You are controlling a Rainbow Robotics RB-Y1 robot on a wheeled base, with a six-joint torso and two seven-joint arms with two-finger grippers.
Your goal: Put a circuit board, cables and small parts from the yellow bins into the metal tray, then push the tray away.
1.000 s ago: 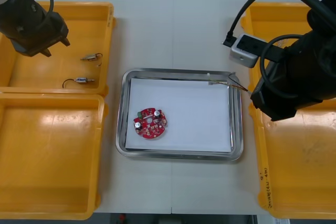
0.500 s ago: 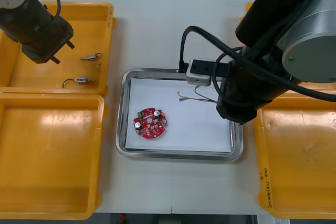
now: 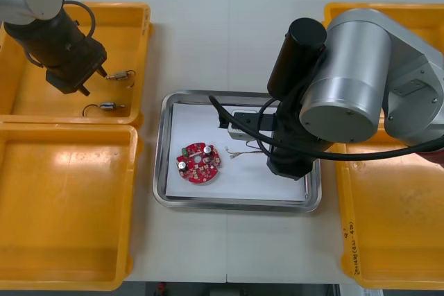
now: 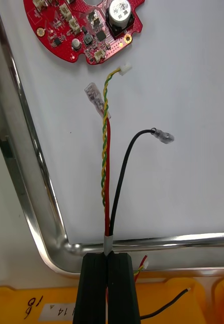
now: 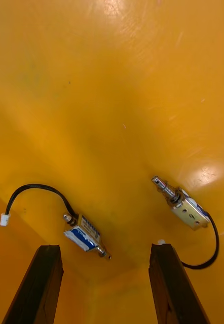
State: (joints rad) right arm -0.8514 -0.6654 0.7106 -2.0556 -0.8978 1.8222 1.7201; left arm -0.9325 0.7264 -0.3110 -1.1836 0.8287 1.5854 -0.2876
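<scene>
Spanning the front view, the light worktop (image 3: 229, 39) carries 4 yellow bins (image 3: 66, 199), 2 at each side, with the metal tray (image 3: 161, 171) between them. The right arm (image 3: 343, 77) reaches in from the right-hand bins. Its thick silver segment lies over the tray's right half and bends down so that the right hand (image 4: 110, 257) points almost straight down over the tray. Its 2 black fingers are pressed close, pinching a cable bundle (image 4: 106, 172) at a grey band: a twisted yellow and green strand, a red lead and a black lead. In the right wrist view the fingertips hang above the tray's shiny rim. The bundle runs out from them over the white inside, its plugged ends just beside the round red circuit board (image 3: 199, 163) but apart from it. Whether the bundle touches the white inside cannot be told. The board lies flat in the tray's left half.

The left arm (image 3: 41, 25) slants down over the far left bin, with the left hand (image 5: 106, 248) low above its floor. Its fingers stand spread, holding nothing. 2 small metal parts (image 5: 185, 208), each trailing a short black lead, lie on the bin floor just beyond the fingertips, 1 ahead of each finger, well apart from each other.
</scene>
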